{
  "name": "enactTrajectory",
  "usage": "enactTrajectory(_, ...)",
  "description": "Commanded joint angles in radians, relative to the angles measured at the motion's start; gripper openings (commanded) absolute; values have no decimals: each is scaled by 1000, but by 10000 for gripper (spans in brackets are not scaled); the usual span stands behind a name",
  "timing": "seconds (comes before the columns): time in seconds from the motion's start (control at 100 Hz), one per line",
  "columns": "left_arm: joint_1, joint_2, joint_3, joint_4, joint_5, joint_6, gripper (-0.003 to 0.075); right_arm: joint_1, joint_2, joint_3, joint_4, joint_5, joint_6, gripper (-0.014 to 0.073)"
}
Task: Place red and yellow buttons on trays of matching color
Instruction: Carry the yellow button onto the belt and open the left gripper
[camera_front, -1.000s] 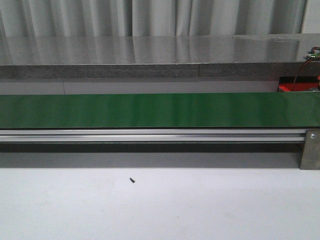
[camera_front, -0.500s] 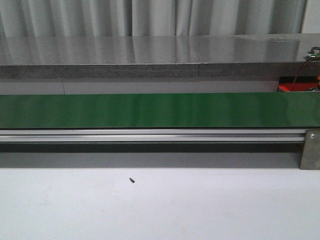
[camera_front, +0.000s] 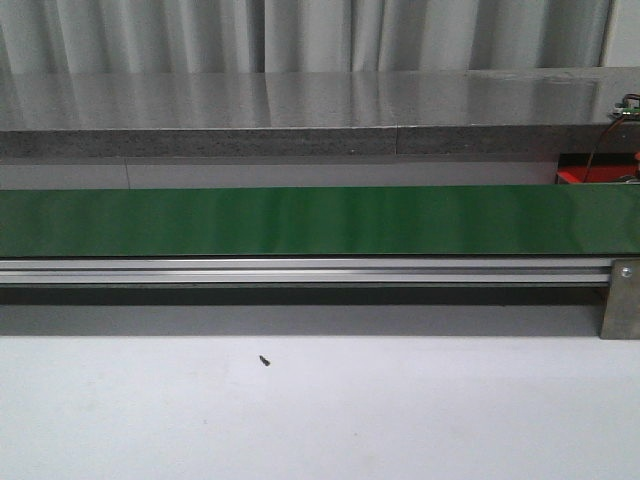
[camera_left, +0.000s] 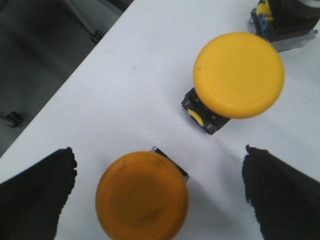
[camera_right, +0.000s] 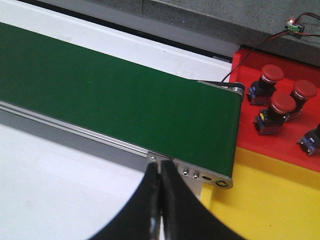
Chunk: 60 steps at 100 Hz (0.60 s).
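Note:
In the left wrist view my left gripper (camera_left: 159, 192) is open, its black fingers (camera_left: 37, 192) wide apart on either side of a yellow button (camera_left: 142, 196) that stands on the white table. A second yellow button (camera_left: 239, 75) lies beyond it, and part of a third (camera_left: 282, 20) shows at the frame edge. In the right wrist view my right gripper (camera_right: 160, 172) is shut and empty, near the end of the green conveyor belt (camera_right: 115, 95). A red tray (camera_right: 285, 130) holds several red buttons (camera_right: 274, 75). A yellow tray (camera_right: 265, 200) lies beside it. No gripper shows in the front view.
The green belt (camera_front: 320, 220) with its aluminium rail (camera_front: 300, 270) spans the front view, a grey shelf (camera_front: 300, 110) behind it. A small dark speck (camera_front: 264, 360) lies on the white table. The table edge (camera_left: 60, 95) runs near the left gripper.

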Motion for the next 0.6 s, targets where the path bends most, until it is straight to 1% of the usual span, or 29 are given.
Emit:
enactTrajectory(0.0,2,-51,-30,0,-57,-8,627,-2,0,-24,21,-71,2,-96)
enactTrajectory(0.04,2,-51,-30,0,-59,-8,612,-2,0,-24,21,-71,2,-96)
enactTrajectory(0.11,2,-51,-30,0,-61,-8,563,-2,0,-24,21,-71,2,-96)
enactTrajectory(0.23,2,-51,-30,0,-62,-8,442,-2,0,-24,21,-71,2,-96)
enactTrajectory(0.4,2,-51,-30,0,-57,-8,291,-2,0,-24,21,-71,2,-96)
enactTrajectory(0.59,2,-64,-30,0,-19,-8,177,-2,0,-24,21,-71,2,-96)
